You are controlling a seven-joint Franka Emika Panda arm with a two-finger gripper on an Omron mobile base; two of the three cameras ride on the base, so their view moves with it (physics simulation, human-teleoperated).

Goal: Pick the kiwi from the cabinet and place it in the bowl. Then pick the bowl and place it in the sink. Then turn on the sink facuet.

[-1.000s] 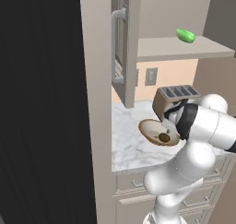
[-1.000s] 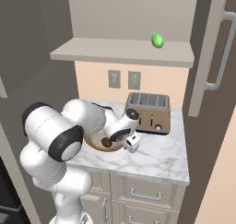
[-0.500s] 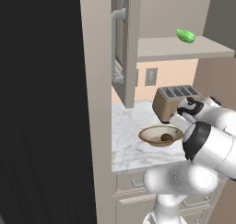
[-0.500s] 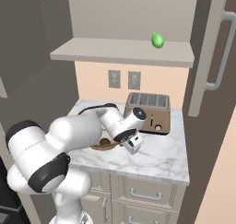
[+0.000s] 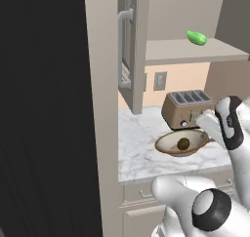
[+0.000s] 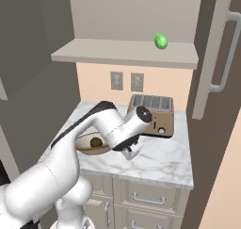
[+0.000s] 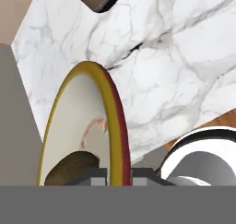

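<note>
Kiwi [image 5: 183, 143] lies in bowl [image 5: 171, 147] on worktop [image 5: 141, 148]; jaws [image 7: 119, 177] closed on bowl rim, apparently pinching it; toaster [image 5: 188, 108] just behind.

You see a cream-white bowl [image 5: 181, 144] with a tan-gold rim and reddish-brown outside, a dark-brown kiwi [image 5: 183, 144] inside, on a white counter [image 6: 160, 159] veined in grey marble. Behind it you have a bronze-brown toaster [image 6: 151, 115] with dark slots, a beige cabinet [image 5: 134, 46] with a silver handle [image 5: 122, 48], and a bright green item [image 6: 161, 41] on the beige shelf [image 6: 124, 53].
</note>
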